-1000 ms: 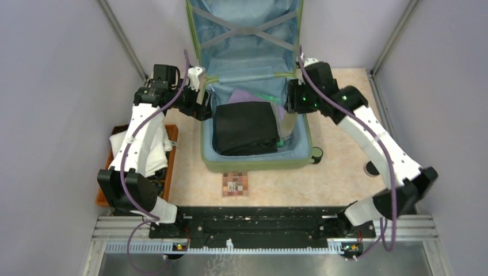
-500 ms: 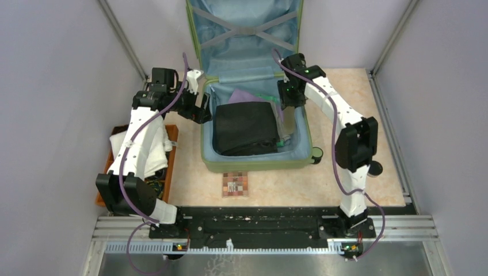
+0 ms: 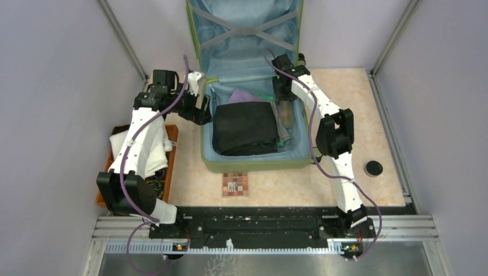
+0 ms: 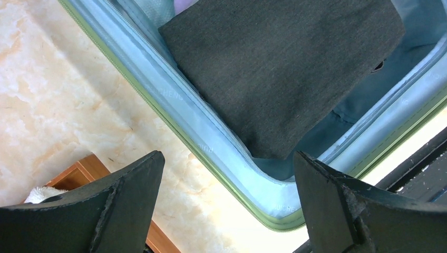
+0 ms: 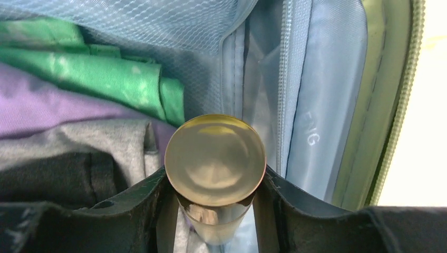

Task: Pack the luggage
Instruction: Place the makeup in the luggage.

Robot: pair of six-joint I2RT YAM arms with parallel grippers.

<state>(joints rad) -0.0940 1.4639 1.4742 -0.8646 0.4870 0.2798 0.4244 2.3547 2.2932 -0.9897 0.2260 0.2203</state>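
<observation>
The light-green luggage lies open on the table with its lid standing up at the back. Inside lie a folded black garment, purple cloth and green cloth. My right gripper reaches into the right side of the luggage and is shut on a shiny metal cylinder, held between its fingers. My left gripper is open and empty, hovering at the luggage's left rim; the black garment also shows in the left wrist view.
A wooden tray with white towels stands at the left. A small checked tile lies in front of the luggage. A black round cap lies on the table at the right. Grey walls close in both sides.
My right arm has swung in from the right and straightened, carrying its gripper over the luggage's right side. The black cap, partly hidden before, now shows in full. The left arm barely moved.
</observation>
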